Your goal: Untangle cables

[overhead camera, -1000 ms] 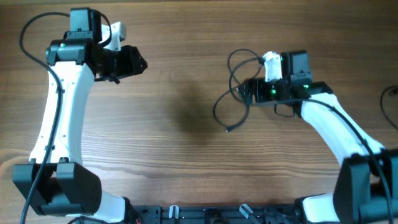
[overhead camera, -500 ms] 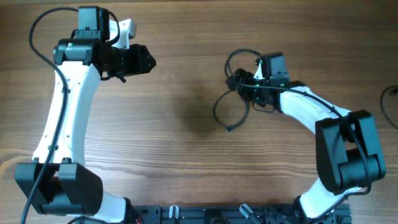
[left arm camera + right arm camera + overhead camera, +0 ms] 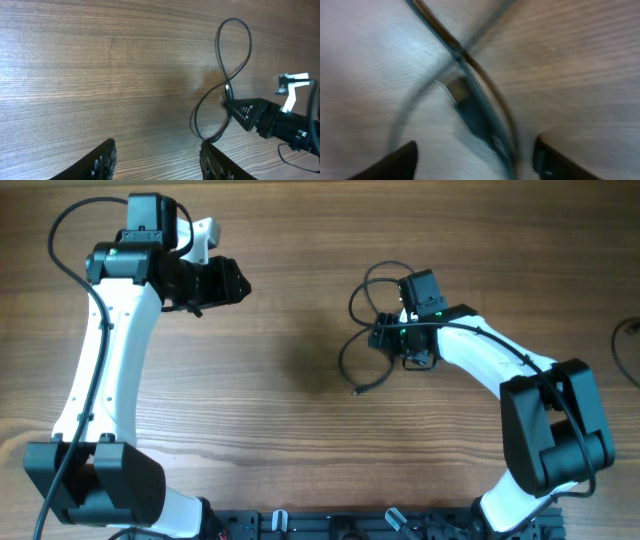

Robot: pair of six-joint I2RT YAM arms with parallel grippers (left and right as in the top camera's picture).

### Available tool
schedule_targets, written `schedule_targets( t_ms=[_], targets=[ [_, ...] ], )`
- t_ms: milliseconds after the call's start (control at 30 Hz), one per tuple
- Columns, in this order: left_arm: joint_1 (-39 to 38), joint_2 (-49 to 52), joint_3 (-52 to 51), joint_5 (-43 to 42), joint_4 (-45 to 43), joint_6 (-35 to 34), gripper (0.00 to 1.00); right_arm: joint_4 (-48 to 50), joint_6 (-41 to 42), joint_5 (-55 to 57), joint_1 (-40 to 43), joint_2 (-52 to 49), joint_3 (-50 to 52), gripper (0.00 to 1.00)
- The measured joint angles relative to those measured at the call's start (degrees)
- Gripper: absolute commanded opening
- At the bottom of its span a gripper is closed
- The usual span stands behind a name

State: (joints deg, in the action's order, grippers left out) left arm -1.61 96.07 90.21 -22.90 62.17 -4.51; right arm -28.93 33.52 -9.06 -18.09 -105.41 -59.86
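The cables (image 3: 342, 360) are thin dark wires lying in two crossed loops on the wooden table, right of centre, with a small plug end (image 3: 357, 391) pointing toward the front. My right gripper (image 3: 378, 335) sits low over the crossing of the loops. In the blurred right wrist view its fingers stand apart with cable strands (image 3: 480, 120) running between them, not pinched. My left gripper (image 3: 238, 282) hovers at the back left, far from the wires. It is open (image 3: 157, 160) with only bare table between its fingers. The left wrist view shows the cable loop (image 3: 248, 50) and the right gripper (image 3: 250, 112) ahead.
A thicker black arm cable (image 3: 630, 330) curls at the right edge of the table. A dark rack (image 3: 330, 525) runs along the front edge. Both arm bases stand at the front corners.
The right gripper has swung left and down onto the cable crossing, nudging the loops slightly left, and its jaws have narrowed. The left arm shifted a little to the right, then held still.
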Motion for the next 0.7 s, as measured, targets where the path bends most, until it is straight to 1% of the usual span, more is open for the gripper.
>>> schedule_targets(
  t_ms=[33,100,133,200,333,367,400,433,467,500,533,567,600,633,700],
  targets=[
    [0.0,0.0,0.0,0.0,0.0,0.0,0.55,-1.5,-1.1,0.4,0.0,0.0,-0.1,0.48],
    [0.0,0.0,0.0,-0.1,0.0,0.2,0.55,-4.8,-2.3,1.6,0.0,0.0,-0.3,0.28],
    [0.0,0.0,0.0,-0.2,0.0,0.2,0.55,-6.0,-3.2,1.9,0.0,0.0,-0.3,0.21],
    [0.0,0.0,0.0,-0.2,0.2,0.2,0.55,-7.8,-3.8,2.7,0.1,0.0,-0.3,0.04],
    [0.0,0.0,0.0,-0.2,0.5,0.4,0.55,-8.2,-4.4,2.8,0.3,-0.1,-0.2,0.05],
    [0.0,0.0,0.0,-0.2,0.5,0.4,0.55,-8.3,-4.5,2.7,0.3,-0.1,-0.2,0.15],
    [0.0,0.0,0.0,-0.2,0.6,0.4,0.55,-8.3,-4.5,2.5,0.3,-0.1,-0.2,0.40],
    [0.0,0.0,0.0,-0.2,0.7,0.4,0.55,-8.2,-4.3,2.2,0.4,-0.1,-0.2,0.54],
    [0.0,0.0,0.0,-0.2,0.7,0.4,0.55,-8.1,-4.6,1.0,0.5,-0.1,-0.2,0.55],
    [0.0,0.0,0.0,-0.2,0.7,0.4,0.55,-8.0,-4.7,-0.1,0.5,-0.1,-0.3,0.55],
    [0.0,0.0,0.0,-0.2,0.7,0.4,0.55,-7.9,-4.8,-0.9,0.3,-0.1,-0.4,0.48],
    [0.0,0.0,0.0,-0.2,0.8,0.4,0.55,-7.9,-5.0,-1.2,0.0,-0.1,-0.5,0.27],
    [0.0,0.0,0.0,-0.2,0.9,0.4,0.55,-8.0,-4.9,-1.2,-0.1,-0.1,-0.5,0.13],
    [0.0,0.0,0.0,-0.2,1.0,0.4,0.55,-8.1,-5.2,-1.2,-0.1,-0.1,-0.5,0.04],
    [0.0,0.0,0.0,-0.2,1.2,0.4,0.55,-8.5,-5.0,-1.2,0.3,-0.2,0.0,0.04]
  ],
)
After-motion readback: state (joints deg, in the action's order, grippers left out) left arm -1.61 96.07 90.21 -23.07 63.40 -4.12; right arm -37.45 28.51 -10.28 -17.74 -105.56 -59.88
